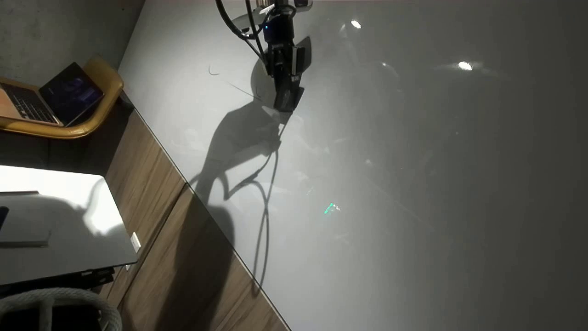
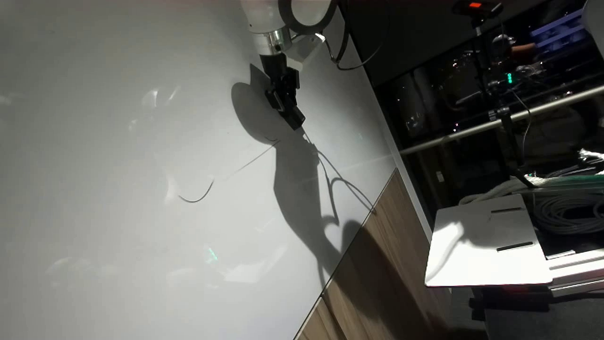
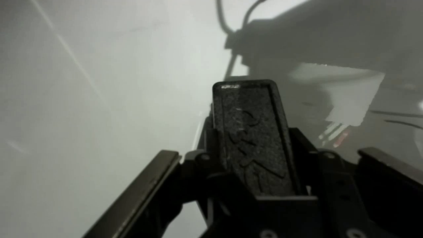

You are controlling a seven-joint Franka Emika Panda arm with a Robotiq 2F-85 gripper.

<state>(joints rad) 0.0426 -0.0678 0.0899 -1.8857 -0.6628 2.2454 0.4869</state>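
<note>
A black, speckled, round-cornered rectangular block is clamped in the black, 2-fingered mechanical gripper, over a glossy white flat surface, contact unclear. Its long axis leads away from the gripper, free end up in the wrist view, downward in both exterior views. Only the wrist view shows thin dark lines on its face.

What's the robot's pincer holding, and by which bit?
A dark block. The pincer grips it by its two long sides, and the block's far end sticks out.
</note>
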